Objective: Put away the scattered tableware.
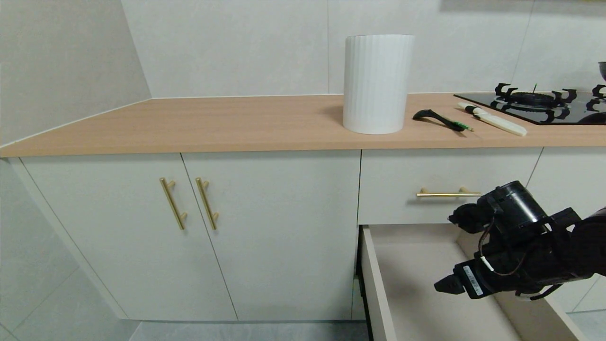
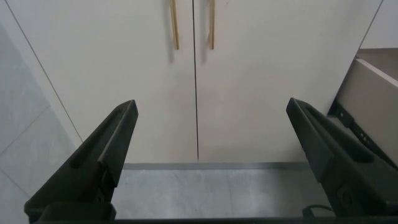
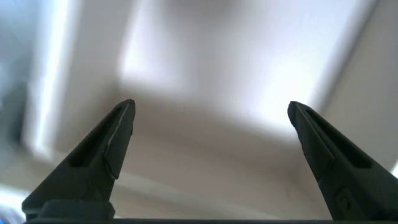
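The two loose pieces lie on the worktop (image 1: 189,125) toward its right end, near the front edge: a black scoop-ended utensil (image 1: 440,118) and, just beside it, a pale long utensil (image 1: 494,121) whose far end lies by the edge of the hob (image 1: 535,106). Both lie flat and untouched. A white ribbed holder (image 1: 376,83) stands upright just left of them.

Below that stretch of worktop a drawer (image 1: 374,274) stands pulled out, its floor bare, most likely so the tableware can go in. The right gripper (image 1: 447,253) hangs over the drawer's right side with its fingers spread and nothing between them (so no piece has been picked up yet, by my reading).

The head view places the utensils, the holder and the drawer against one another, which neither wrist camera does. The left wrist view adds the left gripper (image 2: 210,106), fingers wide apart and empty, held low in front of the double cabinet doors (image 2: 249,81), with the drawer's side off to one side of it. The right wrist view confirms the right gripper (image 3: 210,104) is spread and empty; the pale surface beyond it is too blurred to identify.
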